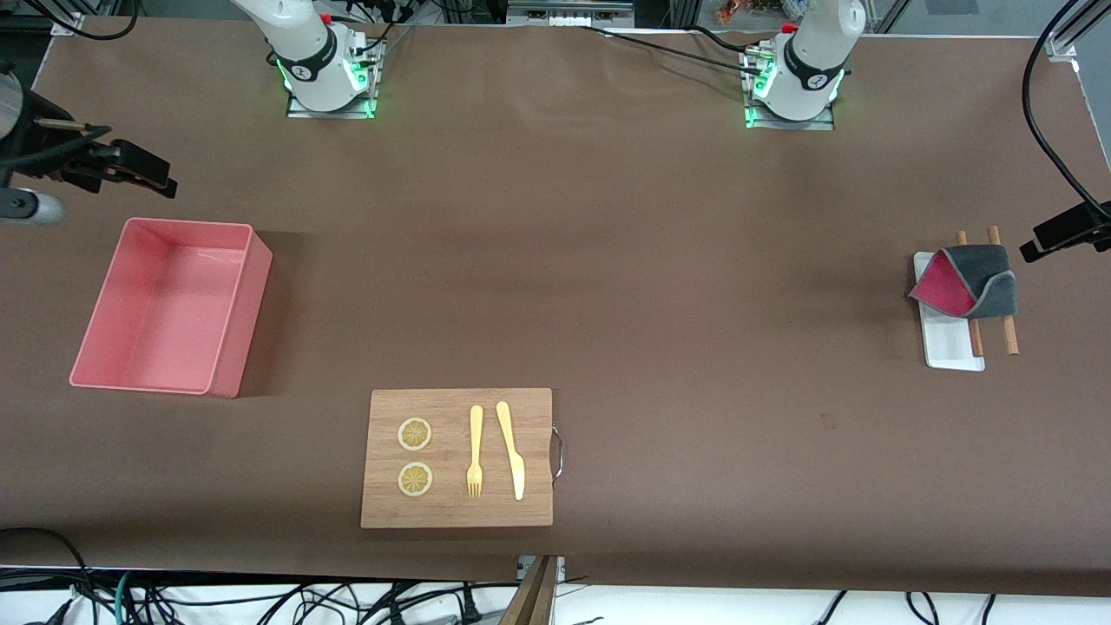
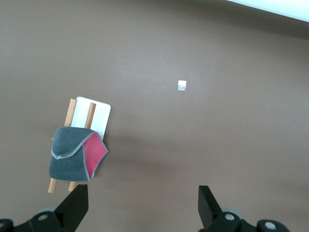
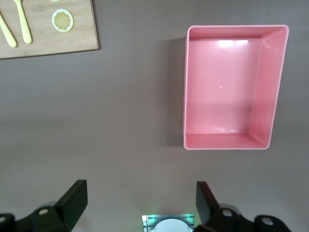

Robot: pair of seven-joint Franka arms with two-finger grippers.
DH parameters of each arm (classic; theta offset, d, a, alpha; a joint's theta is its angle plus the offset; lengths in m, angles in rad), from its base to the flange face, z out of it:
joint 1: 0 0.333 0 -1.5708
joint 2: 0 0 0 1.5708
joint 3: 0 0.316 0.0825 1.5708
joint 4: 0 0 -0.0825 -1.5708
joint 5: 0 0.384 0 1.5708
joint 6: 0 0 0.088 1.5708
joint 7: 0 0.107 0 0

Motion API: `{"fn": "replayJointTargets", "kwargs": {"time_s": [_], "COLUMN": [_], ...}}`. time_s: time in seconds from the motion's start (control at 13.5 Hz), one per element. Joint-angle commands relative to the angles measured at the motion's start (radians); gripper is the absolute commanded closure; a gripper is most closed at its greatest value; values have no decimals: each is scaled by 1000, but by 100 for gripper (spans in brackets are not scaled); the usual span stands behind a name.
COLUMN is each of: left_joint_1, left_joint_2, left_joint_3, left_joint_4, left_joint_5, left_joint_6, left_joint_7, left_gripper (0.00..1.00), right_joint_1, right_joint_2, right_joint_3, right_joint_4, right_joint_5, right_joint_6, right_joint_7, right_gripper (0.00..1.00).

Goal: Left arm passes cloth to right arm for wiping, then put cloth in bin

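Brown-covered table: the cloth (image 1: 968,282), folded, drapes over two wooden sticks (image 1: 1007,330) and a white tray (image 1: 948,347) at the left arm's end, near the wide-open, empty left gripper (image 2: 142,208); the right gripper (image 3: 140,205), equally wide, waits above the table near the bin (image 1: 165,304), well apart from the cloth.

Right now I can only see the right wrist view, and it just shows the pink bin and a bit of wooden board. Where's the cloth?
Observer: The cloth is at the left arm's end of the table, draped over two wooden sticks and a small white tray.
Operator: My right claw is open over the table by the bin. Is the other one holding the cloth?
Observer: No. The left claw hangs open over the table beside the cloth, touching nothing.
Operator: What colour is on top?
Observer: Mostly dark grey, with a crimson flap showing.
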Motion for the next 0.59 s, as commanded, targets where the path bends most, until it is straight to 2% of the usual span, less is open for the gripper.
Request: {"fn": "replayJointTargets", "kwargs": {"time_s": [0.0,0.3,0.52], "left_joint_1": [-1,-19,-10], "left_joint_2": [4,6,9], "left_joint_3": [-11,-70,-75], "left_joint_4": [9,-11,-9], "left_joint_5": [42,125,113], "left_joint_6": [2,-12,-44], "left_joint_7": [7,9,10], "left_gripper": [0,0,0], "right_joint_1": [-48,-55,-46], "right_joint_2": [-54,-63,-53], "right_joint_3": [23,28,25], "right_joint_4": [-43,-40,-20], "right_joint_5": [-10,-39,-40], "right_joint_6": [35,15,-1], "right_joint_7": [-18,-111,-113], "right_gripper": [1,1,1]}}
